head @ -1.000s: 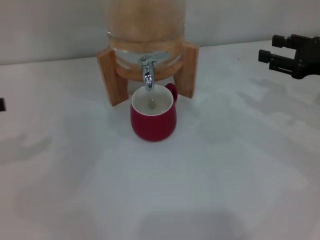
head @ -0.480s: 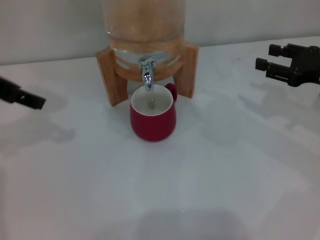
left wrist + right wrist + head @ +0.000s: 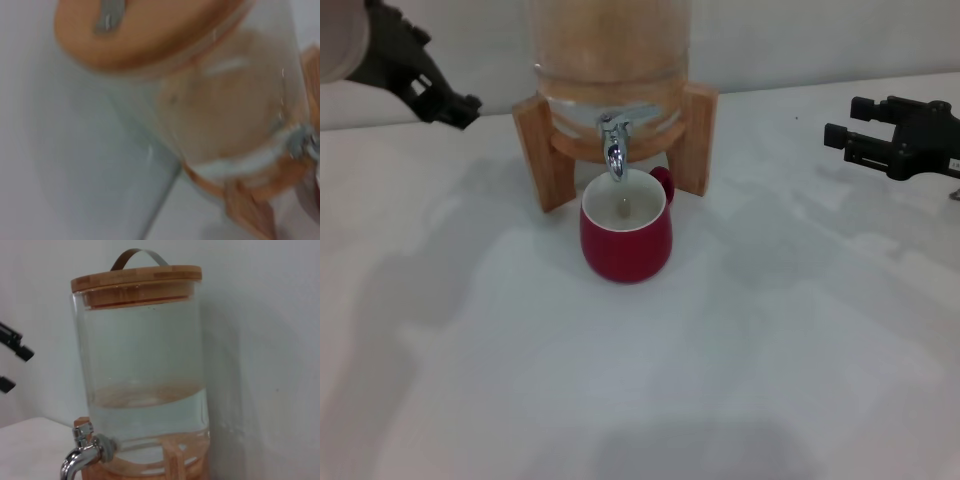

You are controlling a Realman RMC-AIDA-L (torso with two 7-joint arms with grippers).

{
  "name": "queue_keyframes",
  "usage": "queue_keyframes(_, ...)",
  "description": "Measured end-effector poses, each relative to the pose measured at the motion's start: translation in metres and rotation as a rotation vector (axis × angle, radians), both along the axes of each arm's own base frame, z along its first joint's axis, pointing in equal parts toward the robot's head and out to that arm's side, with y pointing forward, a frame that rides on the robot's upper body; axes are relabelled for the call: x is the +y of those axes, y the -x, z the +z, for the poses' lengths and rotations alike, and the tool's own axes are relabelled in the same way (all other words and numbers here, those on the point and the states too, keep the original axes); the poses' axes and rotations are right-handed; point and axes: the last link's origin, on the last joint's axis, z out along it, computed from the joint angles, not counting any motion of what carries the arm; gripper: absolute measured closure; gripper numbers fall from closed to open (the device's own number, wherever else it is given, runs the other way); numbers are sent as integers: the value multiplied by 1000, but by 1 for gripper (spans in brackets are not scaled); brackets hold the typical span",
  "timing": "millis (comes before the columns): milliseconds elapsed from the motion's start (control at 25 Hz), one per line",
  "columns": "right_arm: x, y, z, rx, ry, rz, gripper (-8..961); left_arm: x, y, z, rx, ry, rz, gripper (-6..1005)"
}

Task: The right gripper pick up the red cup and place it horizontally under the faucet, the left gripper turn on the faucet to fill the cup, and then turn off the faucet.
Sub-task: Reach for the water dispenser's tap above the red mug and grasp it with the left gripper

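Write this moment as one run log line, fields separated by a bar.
red cup: upright under faucet | left gripper: raised left of dispenser | right gripper: open, empty, far right

White table (image 3: 740,340) carries wooden stand (image 3: 542,155), red cup (image 3: 626,240).

Red cup (image 3: 626,238) upright on table, directly beneath chrome faucet (image 3: 614,147), handle rearward.

A: Your head view cuts off the dispenser (image 3: 608,60) partway up its jar, and the left gripper (image 3: 448,100) runs off the corner.

B: And your left wrist view smears the faucet (image 3: 302,142) at its edge.
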Motion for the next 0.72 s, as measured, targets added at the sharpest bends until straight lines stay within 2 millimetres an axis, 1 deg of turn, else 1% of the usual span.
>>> queue_keyframes(160,2,0,-1,4,-10,-8,377,1,-11,-12,-15,22,-85,201)
queue_keyframes(360,4,0,-1,3,-14,-12,377,-5,-27,-27,-65,93,-154,201)
queue_keyframes(720,10,2,-2,1,-19,-18,377,-13,-41,-38,-140,194,-196,201)
